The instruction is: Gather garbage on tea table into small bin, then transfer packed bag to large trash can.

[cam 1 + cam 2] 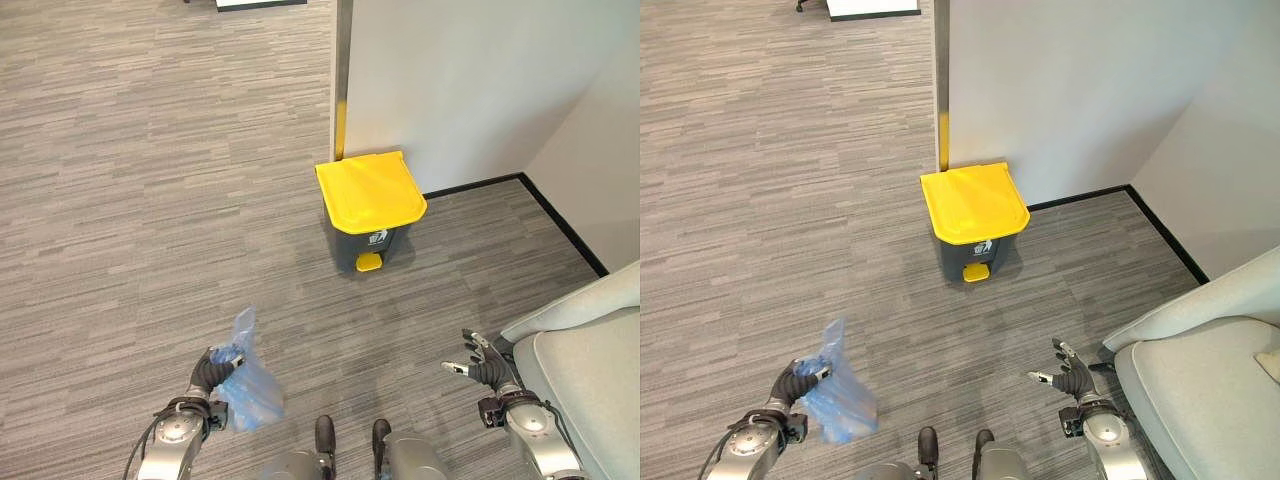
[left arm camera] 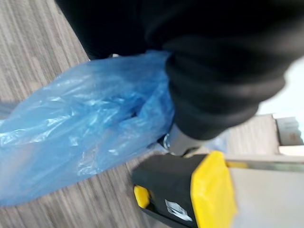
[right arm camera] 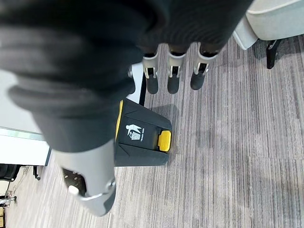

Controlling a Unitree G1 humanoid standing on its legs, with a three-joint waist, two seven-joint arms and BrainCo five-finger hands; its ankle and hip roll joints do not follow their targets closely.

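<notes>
Grey carpet | L hand grips blue bag | R hand spread, prob. empty | bin shut

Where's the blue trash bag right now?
The blue bag hangs from the left hand at the lower left of the left eye view, well short of the yellow-lidded trash can.

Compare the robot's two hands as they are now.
The left hand is shut on a blue plastic bag; the right hand holds nothing. The left hand's fingers curl round the bag's neck, while the right hand's fingers are straight and spread. Both are held low above the grey floor, short of the yellow-lidded trash can.
</notes>
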